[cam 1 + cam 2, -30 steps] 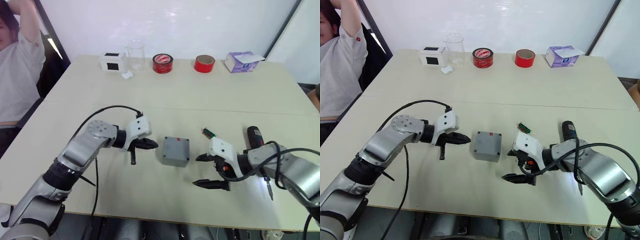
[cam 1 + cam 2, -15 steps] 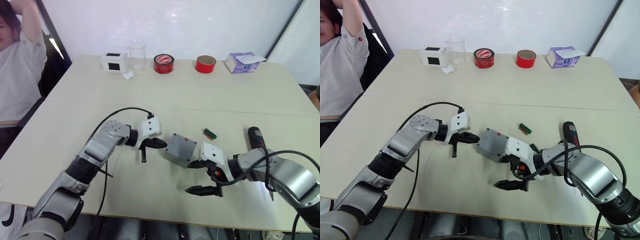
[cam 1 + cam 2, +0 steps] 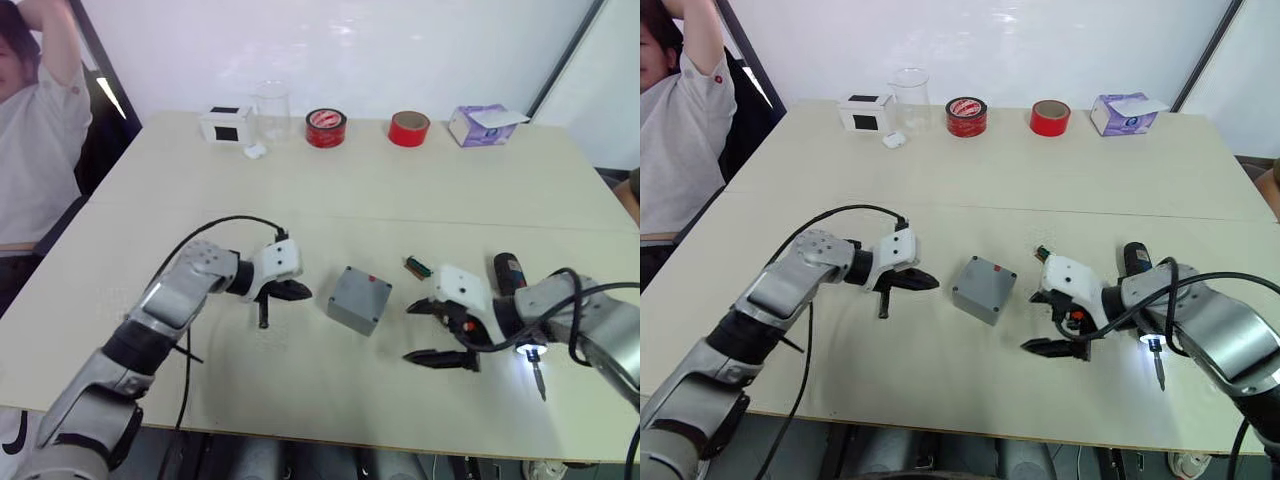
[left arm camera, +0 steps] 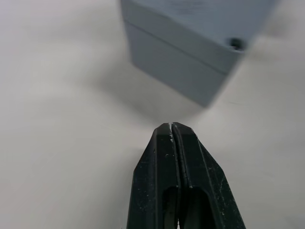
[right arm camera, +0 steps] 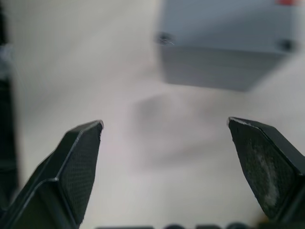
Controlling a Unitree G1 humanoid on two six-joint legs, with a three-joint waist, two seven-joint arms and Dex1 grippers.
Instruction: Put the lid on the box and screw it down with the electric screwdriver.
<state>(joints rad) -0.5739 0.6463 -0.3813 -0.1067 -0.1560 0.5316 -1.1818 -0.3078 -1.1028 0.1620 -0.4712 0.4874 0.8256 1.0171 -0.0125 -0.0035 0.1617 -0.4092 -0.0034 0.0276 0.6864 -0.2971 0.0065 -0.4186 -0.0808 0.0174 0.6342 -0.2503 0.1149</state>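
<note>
While the lid already sits on the box, the driver is the next thing to fetch.
Left gripper (image 3: 300,291): left of centre frame, fingers pressed together, empty, just beside the box.
Box: small square grey metal box (image 3: 358,299) with lid on, red mark near one edge, skewed on the pale bench (image 3: 330,190), centre frame.
Right gripper (image 3: 432,332): right of centre, fingers wide apart, empty.
Screwdriver: thick black electric screwdriver (image 3: 512,277) with red markings, lower right.
Advice: grasp its barrel squarely.
</note>
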